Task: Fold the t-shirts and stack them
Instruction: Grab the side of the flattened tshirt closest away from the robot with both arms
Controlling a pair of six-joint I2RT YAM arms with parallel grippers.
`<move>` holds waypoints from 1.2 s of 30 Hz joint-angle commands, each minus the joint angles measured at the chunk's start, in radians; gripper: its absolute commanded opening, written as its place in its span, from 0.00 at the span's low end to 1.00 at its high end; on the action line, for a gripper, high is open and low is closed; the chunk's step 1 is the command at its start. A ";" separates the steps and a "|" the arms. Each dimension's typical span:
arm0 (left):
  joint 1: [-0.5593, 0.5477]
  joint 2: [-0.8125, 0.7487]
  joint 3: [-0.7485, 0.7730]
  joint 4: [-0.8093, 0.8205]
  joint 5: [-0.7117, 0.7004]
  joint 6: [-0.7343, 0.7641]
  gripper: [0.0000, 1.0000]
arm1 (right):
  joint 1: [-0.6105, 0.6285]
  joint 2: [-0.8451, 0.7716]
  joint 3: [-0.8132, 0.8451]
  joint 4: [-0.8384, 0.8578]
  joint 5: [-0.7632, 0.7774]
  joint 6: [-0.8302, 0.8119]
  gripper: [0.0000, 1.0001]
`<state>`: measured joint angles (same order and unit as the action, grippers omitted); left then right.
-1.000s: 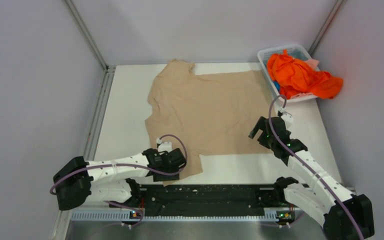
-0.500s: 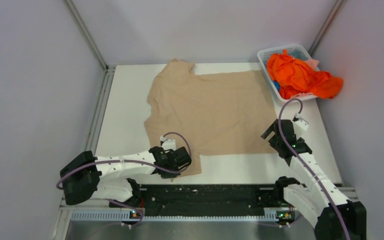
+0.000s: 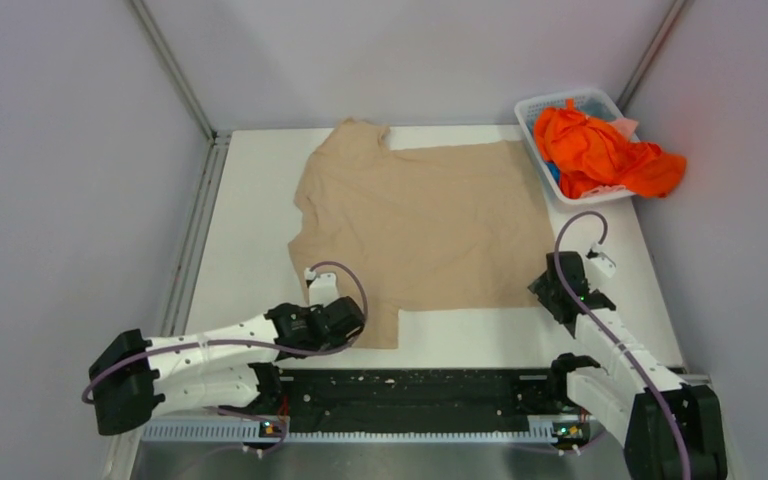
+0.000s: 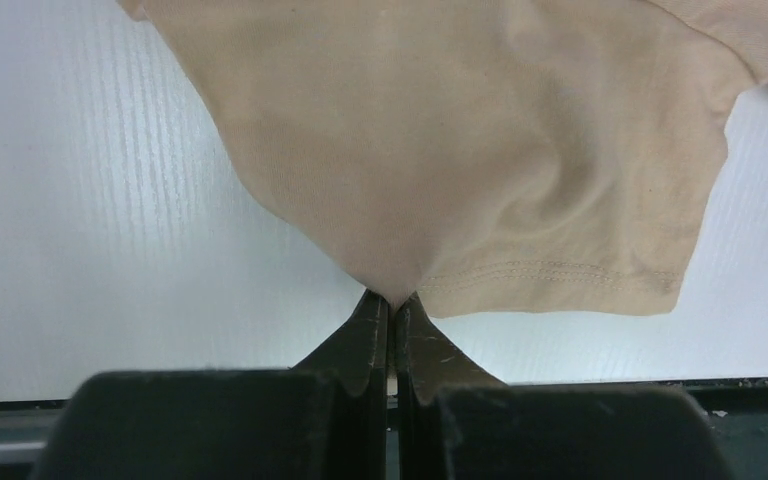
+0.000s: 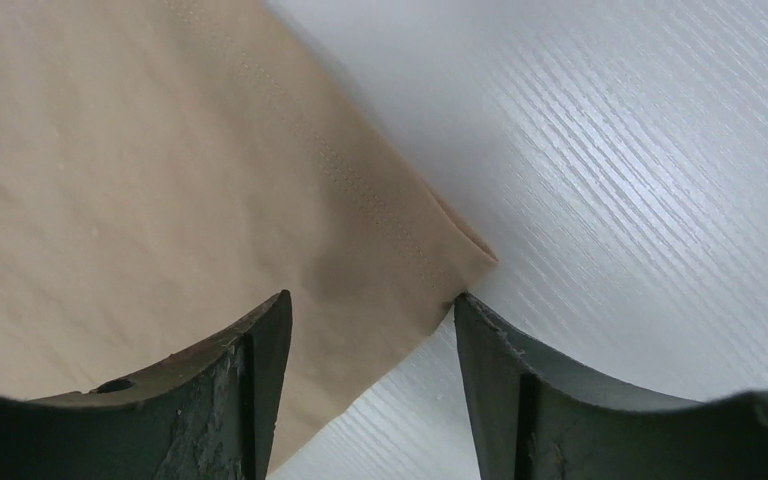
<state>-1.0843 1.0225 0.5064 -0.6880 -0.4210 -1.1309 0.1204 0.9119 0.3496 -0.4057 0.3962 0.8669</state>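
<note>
Near edge of shirt: left hand clenched on limp cloth; right hand gaping astride corner, I'd grip there.

Left pincer tight — right (low) agape

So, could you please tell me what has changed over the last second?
The left gripper closed on the near sleeve of the beige t-shirt. The right gripper, open, moved nearward and right to straddle the shirt's near right hem corner. The orange t-shirts and basket stayed put.
</note>
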 commanded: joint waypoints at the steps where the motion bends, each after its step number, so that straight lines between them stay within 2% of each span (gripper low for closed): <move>1: 0.004 -0.056 -0.002 -0.048 -0.006 0.030 0.00 | -0.009 0.020 -0.045 0.100 -0.029 0.037 0.56; 5: 0.004 -0.066 -0.022 -0.077 0.024 0.011 0.00 | -0.010 0.035 -0.055 0.130 -0.025 0.026 0.37; 8: 0.004 -0.075 -0.046 -0.063 0.057 0.002 0.00 | -0.009 0.035 -0.060 0.154 -0.045 -0.001 0.27; 11: 0.003 -0.090 -0.043 -0.120 0.087 -0.046 0.00 | -0.009 0.015 -0.035 0.111 -0.076 -0.029 0.04; 12: 0.003 -0.103 -0.046 -0.143 0.108 -0.062 0.00 | -0.010 -0.004 -0.028 0.080 -0.088 -0.033 0.00; 18: -0.052 -0.232 -0.138 -0.131 0.263 -0.183 0.00 | -0.009 -0.239 -0.066 -0.102 -0.158 -0.001 0.00; 20: -0.061 -0.274 -0.184 -0.053 0.313 -0.188 0.00 | -0.009 -0.307 -0.073 -0.129 -0.186 0.001 0.00; 23: -0.062 -0.293 -0.183 -0.039 0.320 -0.180 0.00 | -0.008 -0.353 -0.058 -0.161 -0.190 0.003 0.00; 26: -0.062 -0.283 -0.152 -0.009 0.275 -0.140 0.00 | -0.008 -0.336 -0.048 -0.148 -0.196 -0.008 0.00; 31: -0.052 -0.204 -0.112 0.211 0.221 -0.026 0.00 | -0.008 -0.257 -0.004 -0.101 -0.217 -0.046 0.00; 36: 0.060 -0.035 0.054 0.268 0.216 0.142 0.00 | -0.009 -0.110 0.077 -0.028 -0.217 -0.071 0.00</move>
<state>-1.0943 0.9001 0.4225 -0.5774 -0.1764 -1.1427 0.1165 0.7174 0.3290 -0.5186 0.1951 0.8299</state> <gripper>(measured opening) 0.027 0.007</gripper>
